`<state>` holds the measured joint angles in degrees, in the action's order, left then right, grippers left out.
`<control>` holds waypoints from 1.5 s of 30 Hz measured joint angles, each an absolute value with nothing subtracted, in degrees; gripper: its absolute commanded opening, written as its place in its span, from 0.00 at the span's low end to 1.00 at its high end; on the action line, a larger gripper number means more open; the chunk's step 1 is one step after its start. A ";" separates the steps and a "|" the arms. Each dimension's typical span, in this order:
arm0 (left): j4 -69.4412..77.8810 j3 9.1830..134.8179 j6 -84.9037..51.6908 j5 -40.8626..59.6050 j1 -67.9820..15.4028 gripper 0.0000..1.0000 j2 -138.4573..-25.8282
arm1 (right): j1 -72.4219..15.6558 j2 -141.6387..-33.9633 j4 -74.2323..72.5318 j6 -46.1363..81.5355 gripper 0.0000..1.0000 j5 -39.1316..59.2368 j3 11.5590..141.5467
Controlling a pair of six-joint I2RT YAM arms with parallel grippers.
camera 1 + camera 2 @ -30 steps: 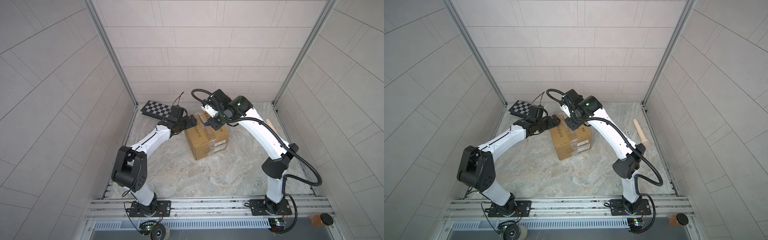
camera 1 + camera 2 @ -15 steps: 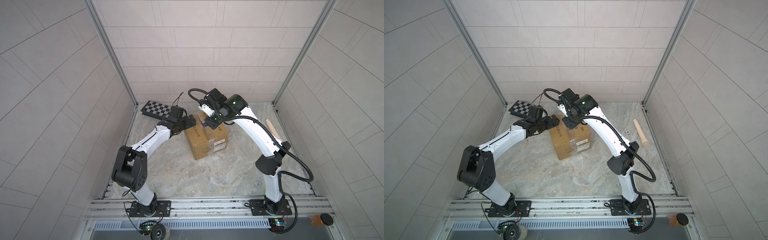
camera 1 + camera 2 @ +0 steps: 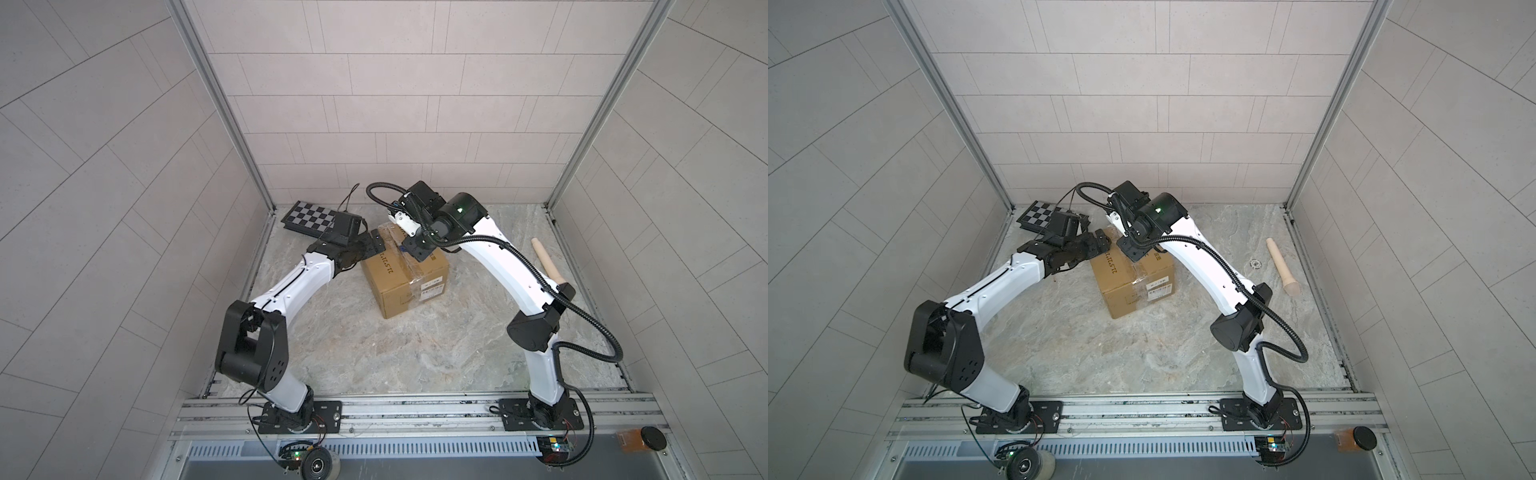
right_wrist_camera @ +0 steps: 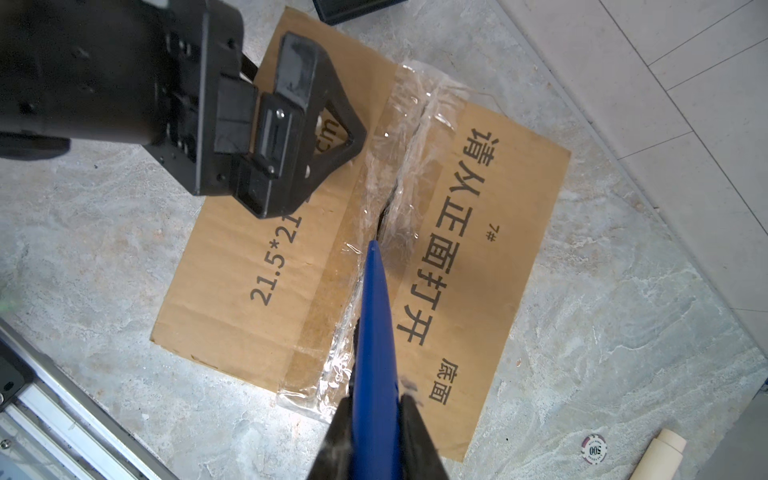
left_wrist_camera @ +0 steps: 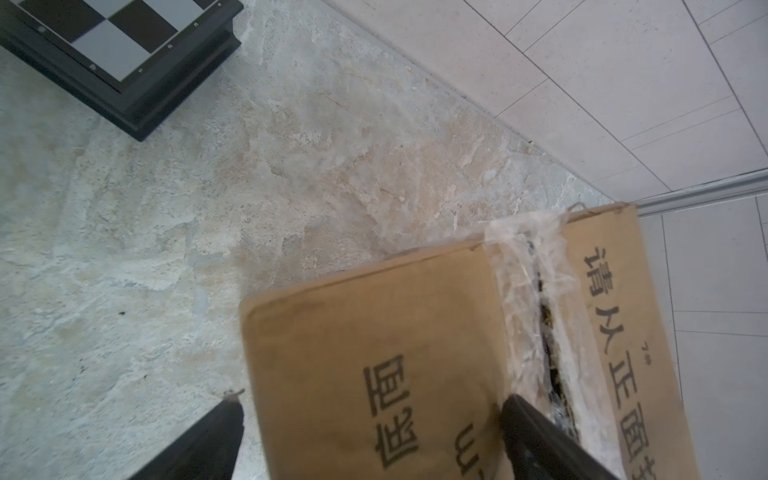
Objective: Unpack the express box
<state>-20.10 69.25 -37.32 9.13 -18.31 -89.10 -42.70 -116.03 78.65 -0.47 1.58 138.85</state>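
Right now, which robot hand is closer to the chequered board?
Left. The left gripper, open, straddles the express box edge nearest the chequered board; the right gripper, shut on a blue tool, is over the box's taped seam, farther off.

Marbled stone tabletop [image 3: 415,353], four things lying on it.
Express box [image 3: 405,286] near centre; chequered board [image 3: 309,215] at eleven o'clock; pale wooden rod [image 3: 547,266] at two o'clock, small chip [image 3: 1254,263] beside it.

The express box [image 3: 405,282] stands mid-tabletop [image 3: 415,357], the chequered board [image 3: 309,216] behind it in the back left corner, a rod [image 3: 547,262] well apart at right.
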 measured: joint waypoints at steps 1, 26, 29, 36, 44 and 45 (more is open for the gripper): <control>-21.37 69.25 -36.82 9.17 -18.11 1.00 -88.38 | -42.74 -115.63 78.59 -1.04 0.00 2.28 138.41; -23.31 68.31 -29.74 7.25 -16.64 1.00 -86.76 | -46.61 -112.75 80.27 -4.43 0.00 -1.87 139.20; -22.70 68.20 -29.89 7.07 -16.62 1.00 -87.29 | -46.72 -110.30 80.49 -4.21 0.00 -2.04 139.81; -22.50 68.16 -29.98 7.05 -16.62 1.00 -87.33 | -47.44 -105.10 80.75 -3.84 0.00 -2.04 140.75; -22.28 68.03 -30.00 7.25 -16.62 0.99 -87.31 | -48.34 -105.97 80.18 -3.79 0.00 -3.05 136.22; -22.26 67.99 -30.00 7.27 -16.62 0.99 -87.26 | -48.38 -106.19 80.05 -3.81 0.00 -3.27 135.83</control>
<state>-22.26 67.99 -30.00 7.27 -16.62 -87.26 -48.38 -106.19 80.05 -3.81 -3.27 135.83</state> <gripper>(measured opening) 0.995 0.185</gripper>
